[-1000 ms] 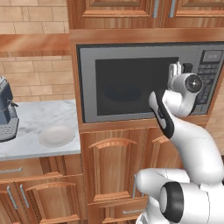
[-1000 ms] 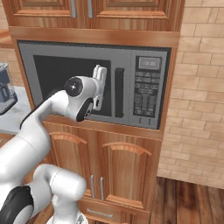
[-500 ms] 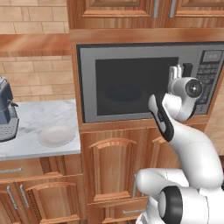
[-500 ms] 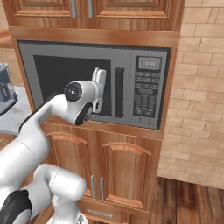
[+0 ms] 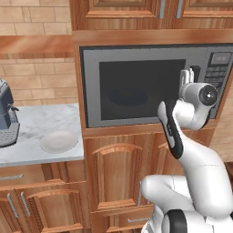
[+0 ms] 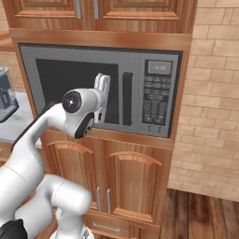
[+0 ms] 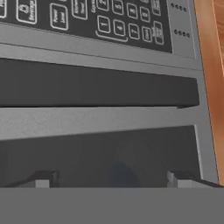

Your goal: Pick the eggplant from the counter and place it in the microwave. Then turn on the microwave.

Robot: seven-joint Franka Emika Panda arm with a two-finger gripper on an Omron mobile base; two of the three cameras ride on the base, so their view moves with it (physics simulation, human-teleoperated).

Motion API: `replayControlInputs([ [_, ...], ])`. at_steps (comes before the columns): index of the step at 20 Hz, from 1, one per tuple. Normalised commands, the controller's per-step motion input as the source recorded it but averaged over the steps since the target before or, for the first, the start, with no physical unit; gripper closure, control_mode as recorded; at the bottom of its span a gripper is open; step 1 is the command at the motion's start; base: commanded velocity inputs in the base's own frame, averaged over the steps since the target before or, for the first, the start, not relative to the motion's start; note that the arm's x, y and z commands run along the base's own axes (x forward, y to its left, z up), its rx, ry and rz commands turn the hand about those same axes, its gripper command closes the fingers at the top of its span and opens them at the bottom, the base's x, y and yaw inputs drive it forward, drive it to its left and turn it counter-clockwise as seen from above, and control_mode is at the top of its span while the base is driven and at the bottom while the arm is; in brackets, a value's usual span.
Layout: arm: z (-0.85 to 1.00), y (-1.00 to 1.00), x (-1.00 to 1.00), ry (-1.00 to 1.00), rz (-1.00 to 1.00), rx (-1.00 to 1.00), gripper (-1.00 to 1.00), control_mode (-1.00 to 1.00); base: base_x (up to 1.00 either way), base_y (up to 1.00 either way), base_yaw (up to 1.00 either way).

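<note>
Though spread wide and holding nothing, claw [image 6: 102,83] half hidden against microwave [image 5: 136,86] door, just beside handle [image 6: 127,98]; keypad [image 7: 109,19] writing only partly readable.

The coffee machine [image 5: 7,113] is cut off at the left edge of the left base view. Behind the microwave [image 5: 136,88] glass, contents stay indistinct.

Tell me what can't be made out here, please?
- What lies inside the microwave: in the left base view the dark glass door shows just a dim round shape.
- Button labels on the panel: too small in the right base view, cut off by the top edge in the hand view.
- Coffee machine: cut by the left edge.
</note>
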Motion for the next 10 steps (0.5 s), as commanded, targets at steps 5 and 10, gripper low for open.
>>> replayControlInputs([
  [5, 0.19, 0.00, -0.39, 0.03, 0.03, 0.00, -1.00, -1.00, 0.00, 0.00, 0.00],
  [10, 0.16, -0.12, -0.41, 0.00, 0.18, 0.00, -1.00, -1.00, 0.00, 0.00, 0.00],
])
